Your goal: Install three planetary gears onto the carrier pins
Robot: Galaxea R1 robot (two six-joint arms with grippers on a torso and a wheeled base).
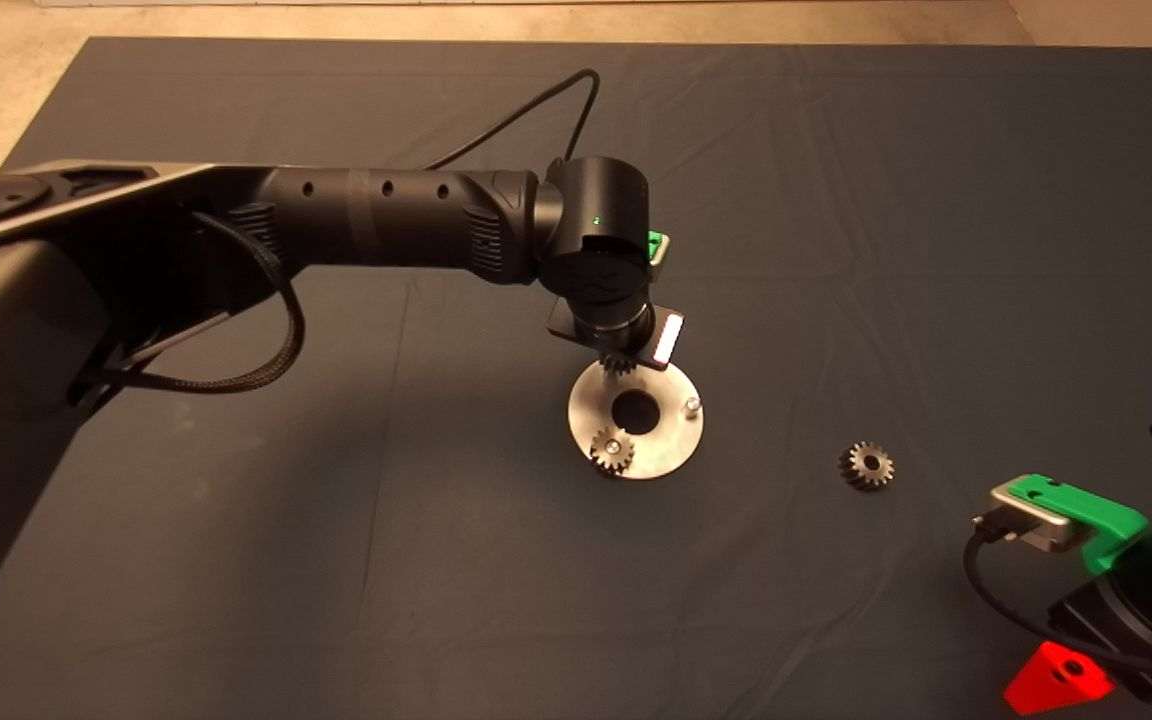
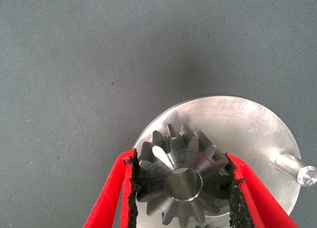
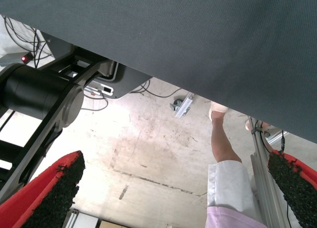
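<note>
While my left end effector [image 2: 184,188] grips a planetary gear [image 2: 184,181] over the disc's [image 1: 671,440] twelve o'clock edge, I must centre its bore on the hidden pin before lowering. One gear [image 1: 612,451] sits at seven o'clock; the right end effector [image 3: 173,193] waits open.

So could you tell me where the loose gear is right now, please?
In the head view, the loose gear lies flat on the mat, right of the disc, between it and the parked right gripper.
</note>
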